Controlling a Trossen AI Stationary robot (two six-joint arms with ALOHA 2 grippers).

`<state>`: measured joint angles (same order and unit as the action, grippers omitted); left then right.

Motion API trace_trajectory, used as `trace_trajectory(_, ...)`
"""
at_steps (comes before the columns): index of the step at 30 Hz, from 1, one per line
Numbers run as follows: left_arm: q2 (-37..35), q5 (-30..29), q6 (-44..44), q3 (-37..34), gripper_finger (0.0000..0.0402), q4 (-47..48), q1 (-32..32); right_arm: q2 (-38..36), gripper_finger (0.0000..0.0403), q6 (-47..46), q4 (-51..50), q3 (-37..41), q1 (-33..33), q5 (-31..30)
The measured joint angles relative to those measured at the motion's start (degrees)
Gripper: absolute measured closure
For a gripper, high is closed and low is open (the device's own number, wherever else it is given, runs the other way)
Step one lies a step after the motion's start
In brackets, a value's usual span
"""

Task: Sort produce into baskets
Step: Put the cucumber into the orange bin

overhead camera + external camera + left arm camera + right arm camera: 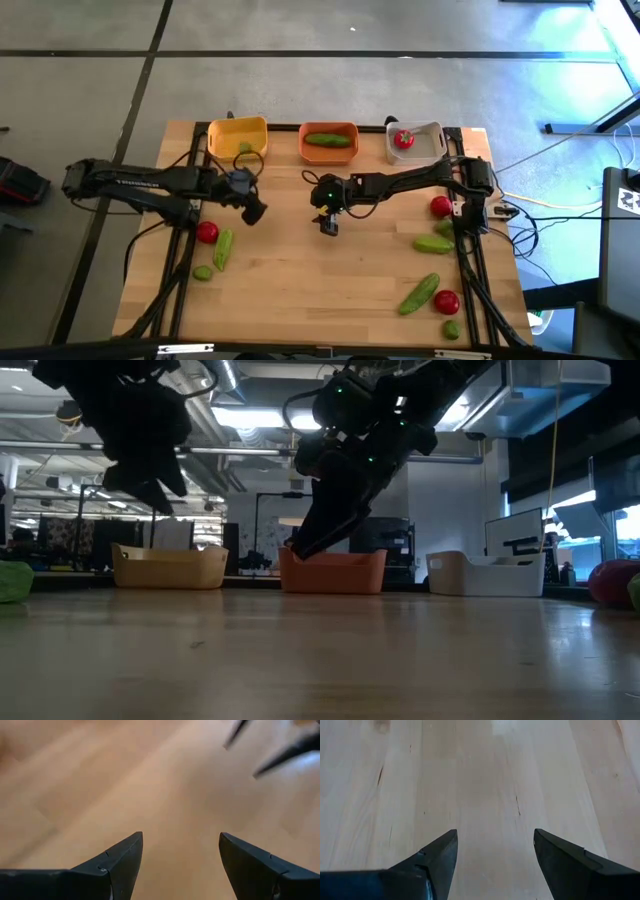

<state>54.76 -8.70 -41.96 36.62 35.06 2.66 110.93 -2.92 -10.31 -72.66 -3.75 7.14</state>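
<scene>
My left gripper (254, 213) hangs with jaws apart and empty — the nearest produce, a red tomato (207, 232) and a green cucumber (222, 249), lies just in front and outboard of it, the cucumber's long axis roughly across the jaws' reach. Farther off, my right gripper (329, 226) gapes over bare wood — its produce sits well back by its base; I'd judge left is nearer.

Bare wood in front of orange basket (328, 143), passable. Left of it: tomato (207, 232), cucumber (222, 249). Right: scattered produce along table (300, 290) edge.
</scene>
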Motion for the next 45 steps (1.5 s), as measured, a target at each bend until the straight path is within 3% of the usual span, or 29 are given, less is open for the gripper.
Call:
trace_trajectory(14, 0.02, 5.87, -19.96, 0.00, 0.0146, 13.67, -12.65, -0.02, 0.0150, -0.51, 0.19, 0.00, 0.02, 0.00)
trace_trajectory(35, 0.13, 8.55, -50.92, 0.00, 0.0146, 22.14, -32.89, -0.02, 0.0150, -0.48, 0.61, 0.00, 0.02, 0.00)
trace_trajectory(45, 5.17, 9.78, -54.19, 0.00, 0.0146, 23.09, -36.07, -0.02, 0.0150, -0.48, 0.59, 0.00, 0.02, 0.00)
